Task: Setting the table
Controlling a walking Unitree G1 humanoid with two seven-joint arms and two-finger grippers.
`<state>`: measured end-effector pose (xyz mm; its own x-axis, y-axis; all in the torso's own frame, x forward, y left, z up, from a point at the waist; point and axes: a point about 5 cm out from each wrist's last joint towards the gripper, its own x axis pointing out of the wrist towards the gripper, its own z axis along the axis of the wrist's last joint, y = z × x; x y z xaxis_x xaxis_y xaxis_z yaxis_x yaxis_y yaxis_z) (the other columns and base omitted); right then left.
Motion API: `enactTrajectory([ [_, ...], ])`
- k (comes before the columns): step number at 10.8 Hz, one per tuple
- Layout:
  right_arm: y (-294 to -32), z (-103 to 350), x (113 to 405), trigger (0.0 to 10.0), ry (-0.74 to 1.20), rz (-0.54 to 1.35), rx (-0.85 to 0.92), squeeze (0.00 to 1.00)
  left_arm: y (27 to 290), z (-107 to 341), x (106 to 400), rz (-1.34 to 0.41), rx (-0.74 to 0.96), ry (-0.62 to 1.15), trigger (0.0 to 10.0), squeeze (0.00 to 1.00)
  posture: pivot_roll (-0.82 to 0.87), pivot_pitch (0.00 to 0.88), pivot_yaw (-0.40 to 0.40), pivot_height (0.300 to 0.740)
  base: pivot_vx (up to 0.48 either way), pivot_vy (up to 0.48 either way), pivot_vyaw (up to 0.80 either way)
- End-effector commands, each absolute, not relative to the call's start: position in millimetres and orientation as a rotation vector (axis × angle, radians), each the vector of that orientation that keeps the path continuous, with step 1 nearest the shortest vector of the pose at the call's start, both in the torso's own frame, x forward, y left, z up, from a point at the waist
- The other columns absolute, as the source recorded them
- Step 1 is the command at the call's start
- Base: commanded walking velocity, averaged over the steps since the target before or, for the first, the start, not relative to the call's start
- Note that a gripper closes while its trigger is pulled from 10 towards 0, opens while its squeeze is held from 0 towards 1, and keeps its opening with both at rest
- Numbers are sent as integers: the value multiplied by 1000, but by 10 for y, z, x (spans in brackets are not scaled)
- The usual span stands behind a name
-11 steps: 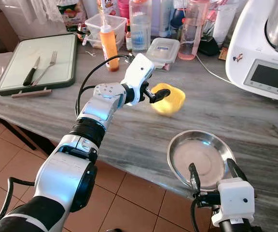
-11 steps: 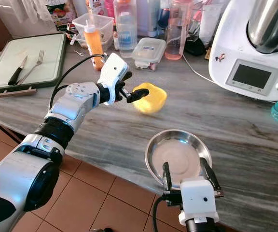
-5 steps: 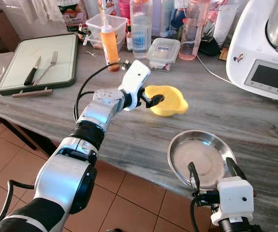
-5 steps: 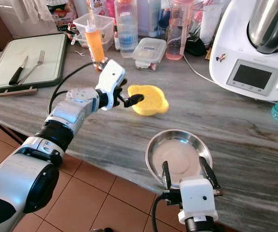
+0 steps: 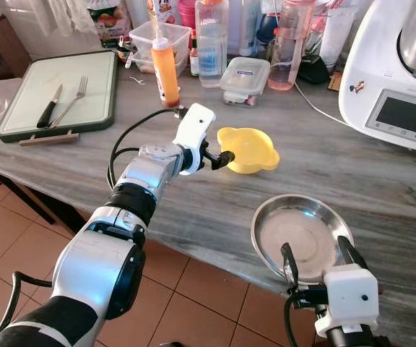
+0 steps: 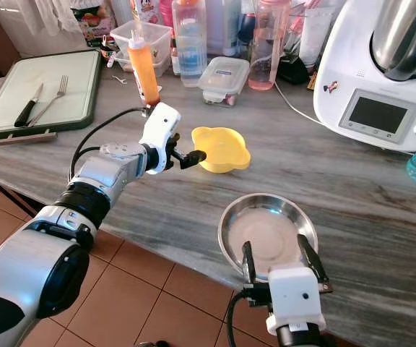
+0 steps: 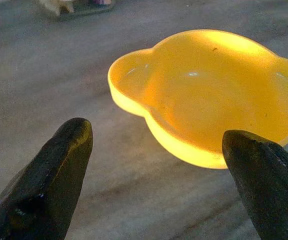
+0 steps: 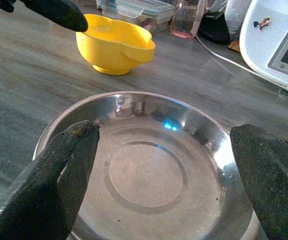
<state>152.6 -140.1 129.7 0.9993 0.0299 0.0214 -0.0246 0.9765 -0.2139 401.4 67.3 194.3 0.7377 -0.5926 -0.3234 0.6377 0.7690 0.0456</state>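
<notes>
On the far left of the grey marbled counter (image 5: 193,210) lies a green-rimmed board (image 5: 56,94) carrying a black-handled knife (image 5: 48,107) and a fork (image 5: 71,100), side by side. To its right an orange squeeze bottle (image 5: 165,71) stands upright ahead of a crowded back row of clear tubs (image 5: 245,75) and bottles (image 5: 211,40). The silver left arm reaches over the counter's middle, its left gripper (image 5: 222,157) level with the near rim of a yellow bowl (image 5: 249,149) that sits upright on the stone; the wrist view shows the two black fingers (image 7: 59,175) spread wide on either side of the bowl's eared edge with a clear gap to it, holding nothing. Nearer the front edge, to the right of the bowl and apart from it, rests a steel plate (image 5: 269,220), shallow and shiny. The right gripper (image 5: 320,262) hangs at the plate's near rim, its fingers (image 8: 59,185) parted less wide than the dish and closed on nothing; whether they touch the rim cannot be told. At far right stands a white kitchen machine (image 5: 388,79) with a grey screen, its cord trailing along the counter toward the bottles.
</notes>
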Motion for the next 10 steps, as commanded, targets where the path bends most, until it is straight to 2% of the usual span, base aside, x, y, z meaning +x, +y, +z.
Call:
enactTrajectory([
  [1, -1383, 1269, 1511, 10000, -13, 38, -207, 0, 685, 1988, 4033, -663, 145, 308, 10000, 918, 8, 118, 59, 740, 0, 0, 0],
  [2, -1379, 1271, 1518, 10000, -15, 40, -208, 0, 668, 1973, 4024, -669, 107, 345, 10000, 180, 8, 115, 61, 740, 0, 0, 0],
  [3, -1374, 1274, 1522, 10000, -18, 41, -208, 0, 601, 1961, 4001, -690, 46, 384, 10000, 0, 7, 114, 62, 740, 0, 0, 0],
  [7, -1371, 1275, 1512, 10000, -19, 34, -208, 0, 373, 2059, 3965, -726, -64, 398, 10000, 0, -1, 119, 68, 740, 0, 0, 0],
  [10, -1367, 1276, 1512, 10000, -18, 34, -207, 0, 464, 2060, 3996, -671, -68, 409, 10000, 0, 3, 121, 65, 740, 0, 0, 0],
])
